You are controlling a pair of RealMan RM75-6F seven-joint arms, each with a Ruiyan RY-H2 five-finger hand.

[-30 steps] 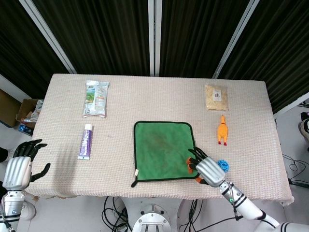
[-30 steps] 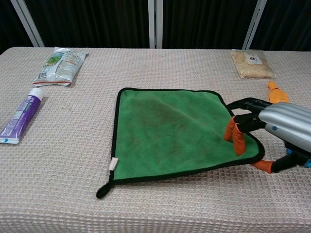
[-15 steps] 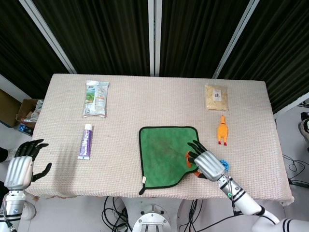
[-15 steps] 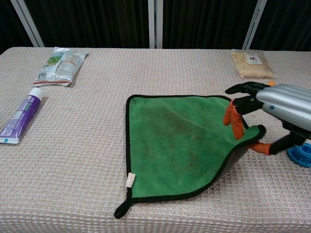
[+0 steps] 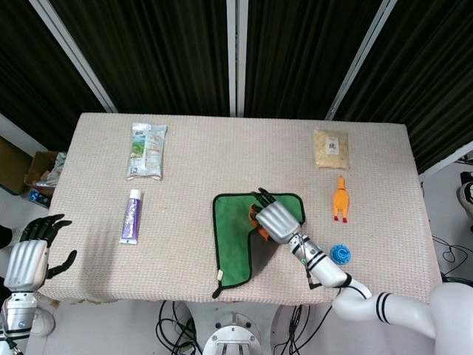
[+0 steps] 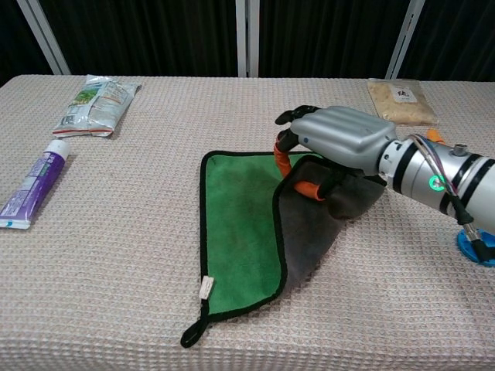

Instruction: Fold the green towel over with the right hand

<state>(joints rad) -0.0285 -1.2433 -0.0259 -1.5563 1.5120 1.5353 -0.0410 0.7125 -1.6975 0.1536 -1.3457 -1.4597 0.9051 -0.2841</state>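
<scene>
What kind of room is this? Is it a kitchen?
Probably not a kitchen; more likely a robot lab. A cloth-covered table stands before dark curtains, cables trail on the floor, and odd test items lie about: a green towel, a purple tube, a rubber chicken.

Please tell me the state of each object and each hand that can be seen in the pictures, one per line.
green towel: partly folded, right side lifted over, grey underside showing.
right hand: holds the towel's lifted edge, above the towel.
left hand: holds nothing, fingers apart, off the table's edge.
purple tube: lying flat, cap on.
green snack bag: lying flat, sealed.
grain packet: lying flat.
rubber chicken: lying on the table.
</scene>
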